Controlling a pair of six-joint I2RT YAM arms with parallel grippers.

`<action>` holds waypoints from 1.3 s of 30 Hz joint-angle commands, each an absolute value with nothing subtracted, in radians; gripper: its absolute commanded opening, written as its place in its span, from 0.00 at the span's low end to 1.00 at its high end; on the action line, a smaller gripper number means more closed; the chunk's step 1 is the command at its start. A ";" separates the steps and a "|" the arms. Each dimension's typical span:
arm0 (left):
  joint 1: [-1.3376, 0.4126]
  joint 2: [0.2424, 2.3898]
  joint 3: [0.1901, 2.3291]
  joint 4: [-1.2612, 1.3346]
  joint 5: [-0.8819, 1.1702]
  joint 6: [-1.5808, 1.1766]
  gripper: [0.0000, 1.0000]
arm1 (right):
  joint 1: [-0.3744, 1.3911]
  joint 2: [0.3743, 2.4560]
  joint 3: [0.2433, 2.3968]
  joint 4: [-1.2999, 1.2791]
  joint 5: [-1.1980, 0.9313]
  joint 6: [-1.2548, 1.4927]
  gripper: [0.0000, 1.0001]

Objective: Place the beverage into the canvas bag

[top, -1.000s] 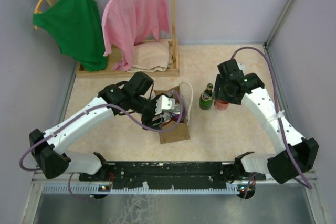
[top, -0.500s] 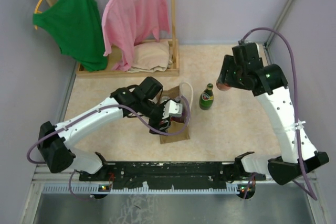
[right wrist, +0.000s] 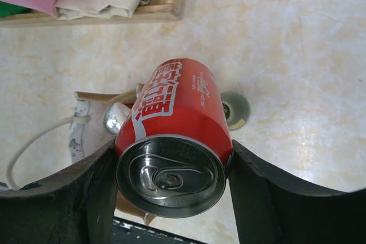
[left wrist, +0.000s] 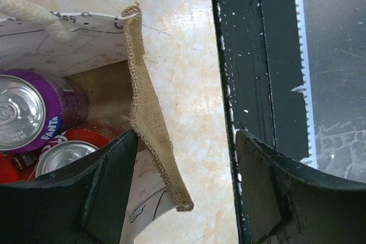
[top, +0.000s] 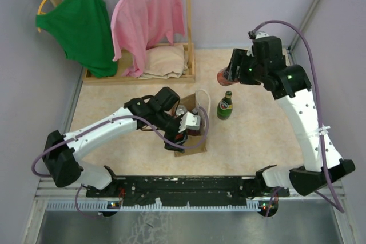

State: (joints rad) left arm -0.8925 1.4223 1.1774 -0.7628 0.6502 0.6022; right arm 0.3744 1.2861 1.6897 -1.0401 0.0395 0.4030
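Note:
My right gripper (top: 226, 76) is shut on a red drink can (top: 222, 76) and holds it in the air, behind the green bottle (top: 225, 106). In the right wrist view the can (right wrist: 177, 118) lies between my fingers, top end toward the camera. The tan canvas bag (top: 192, 139) stands open at the table's middle, white cord handle (top: 204, 102) up. My left gripper (left wrist: 186, 135) is open and straddles the bag's near wall (left wrist: 150, 112), one finger inside. A purple can (left wrist: 34, 112) and a red can (left wrist: 68, 152) lie inside.
The green bottle stands just right of the bag and shows from above in the right wrist view (right wrist: 235, 110). A wooden rack (top: 189, 38) at the back holds a green top, a pink top and folded beige cloth (top: 166, 61). A black rail (top: 189, 187) runs along the near edge.
My right arm has lifted the red can from beside the green bottle and carried it up, back and left. My left gripper has shifted slightly right at the bag's rim.

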 commanded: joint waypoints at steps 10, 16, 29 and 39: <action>-0.916 1.346 1.122 -0.812 0.717 0.591 0.75 | 0.373 1.358 1.829 -0.803 -0.216 0.358 0.00; -0.917 1.347 1.121 -0.812 0.713 0.598 0.75 | 0.452 1.386 1.837 -0.799 -0.233 0.342 0.00; -0.917 1.325 1.098 -0.819 0.710 0.601 0.75 | 0.620 1.425 1.766 -0.788 -0.214 0.354 0.00; -0.916 1.319 1.095 -0.807 0.678 0.599 0.75 | 0.717 1.408 1.615 -0.861 -0.181 0.369 0.00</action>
